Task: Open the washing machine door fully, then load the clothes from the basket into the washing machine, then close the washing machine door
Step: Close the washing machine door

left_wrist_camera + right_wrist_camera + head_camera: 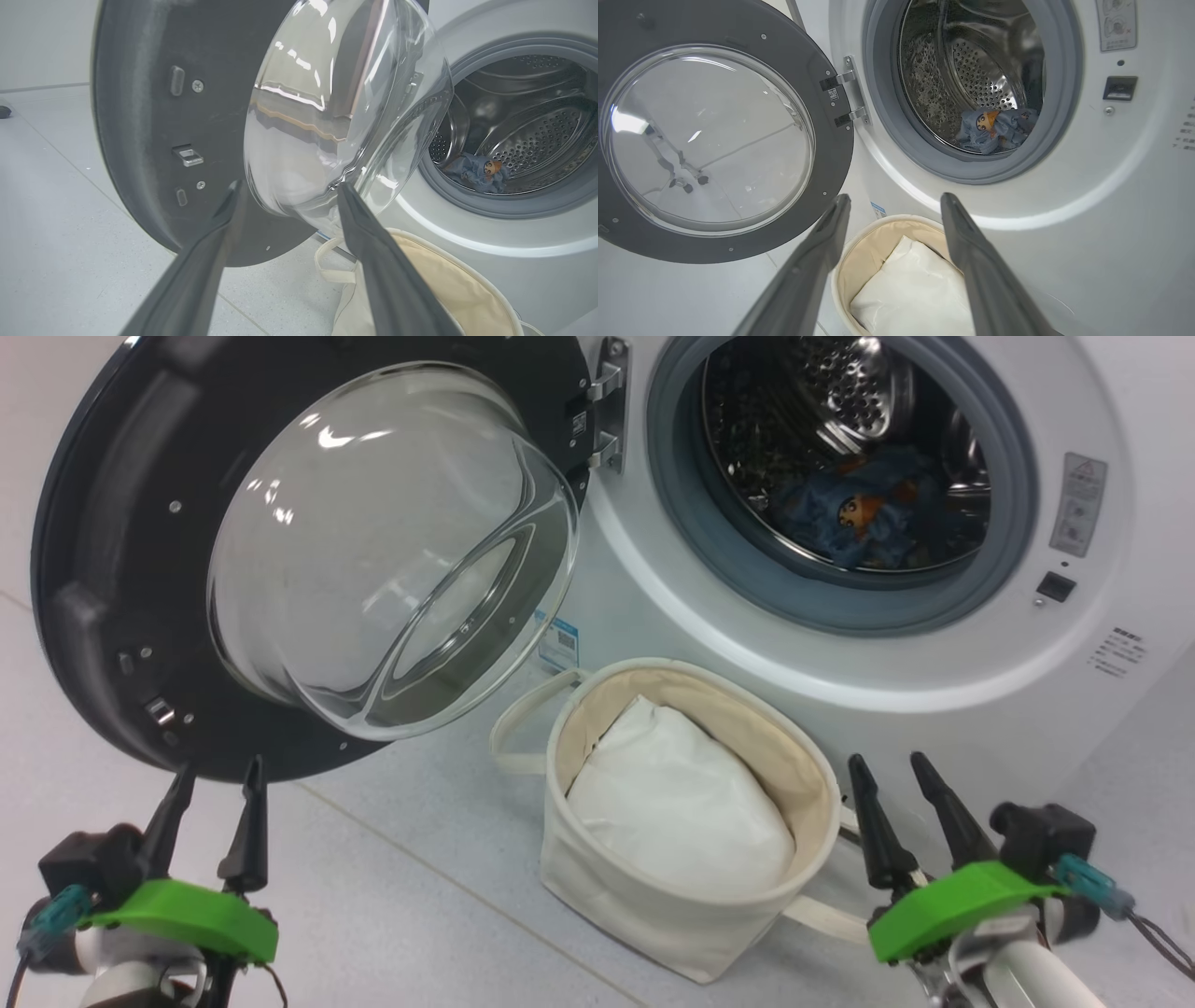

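Holds L gripper (217, 773) low at lower left of head view, jaws spread wide, nothing btwn, L fingers (248, 840) pointing up. Holds R gripper (887, 763) low at lower right, jaws equally wide, empty, R fingers (876, 840) leaning slightly left.

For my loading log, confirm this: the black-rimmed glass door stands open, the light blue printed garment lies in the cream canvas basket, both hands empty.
Not quite: the light blue printed garment lies in the perforated steel drum of the white washing machine, not the cream canvas basket, as the head view shows. The rest stands.
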{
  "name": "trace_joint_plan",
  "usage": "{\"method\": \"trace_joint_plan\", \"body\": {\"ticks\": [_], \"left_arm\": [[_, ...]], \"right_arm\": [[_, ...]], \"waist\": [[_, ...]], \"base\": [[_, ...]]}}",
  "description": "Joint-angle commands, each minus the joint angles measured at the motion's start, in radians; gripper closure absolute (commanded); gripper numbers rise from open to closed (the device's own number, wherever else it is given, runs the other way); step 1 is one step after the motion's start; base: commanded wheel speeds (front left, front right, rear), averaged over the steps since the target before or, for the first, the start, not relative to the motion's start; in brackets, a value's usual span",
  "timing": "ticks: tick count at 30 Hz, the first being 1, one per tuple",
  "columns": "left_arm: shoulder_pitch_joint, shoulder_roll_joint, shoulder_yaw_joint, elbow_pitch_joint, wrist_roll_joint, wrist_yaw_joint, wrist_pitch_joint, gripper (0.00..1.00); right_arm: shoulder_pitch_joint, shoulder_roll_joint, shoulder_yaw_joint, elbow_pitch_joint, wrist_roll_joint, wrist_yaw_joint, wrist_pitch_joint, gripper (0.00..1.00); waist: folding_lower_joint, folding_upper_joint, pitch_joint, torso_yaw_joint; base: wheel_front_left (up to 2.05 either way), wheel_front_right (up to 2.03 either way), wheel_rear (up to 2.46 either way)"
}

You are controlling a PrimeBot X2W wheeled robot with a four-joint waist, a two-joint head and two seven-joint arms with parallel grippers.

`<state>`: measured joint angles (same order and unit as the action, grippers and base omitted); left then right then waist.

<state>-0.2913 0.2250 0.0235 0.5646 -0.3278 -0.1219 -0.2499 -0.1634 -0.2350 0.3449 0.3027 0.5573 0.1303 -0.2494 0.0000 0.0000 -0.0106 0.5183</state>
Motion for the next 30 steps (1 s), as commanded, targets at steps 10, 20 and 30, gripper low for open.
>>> {"method": "trace_joint_plan", "body": {"ticks": [10, 20, 30], "left_arm": [[0.023, 0.019, 0.089, -0.092, 0.003, 0.018, -0.012, 0.00], [0.032, 0.023, 0.094, -0.098, 0.021, 0.016, -0.012, 0.00], [0.036, 0.020, 0.098, -0.102, 0.018, 0.010, -0.012, 0.03]], "right_arm": [[-0.120, -0.022, 0.087, 0.006, 0.033, 0.000, -0.012, 0.00], [-0.116, -0.021, 0.097, 0.018, 0.046, 0.000, -0.012, 0.00], [-0.106, -0.020, 0.098, 0.017, 0.048, 0.000, -0.012, 0.00]], "waist": [[0.0000, 0.0000, 0.022, 0.014], [0.0000, 0.0000, 0.011, 0.006], [0.0000, 0.0000, -0.002, -0.002]], "base": [[0.00, 0.00, 0.00], [0.00, 0.00, 0.00], [0.00, 0.00, 0.00]]}}
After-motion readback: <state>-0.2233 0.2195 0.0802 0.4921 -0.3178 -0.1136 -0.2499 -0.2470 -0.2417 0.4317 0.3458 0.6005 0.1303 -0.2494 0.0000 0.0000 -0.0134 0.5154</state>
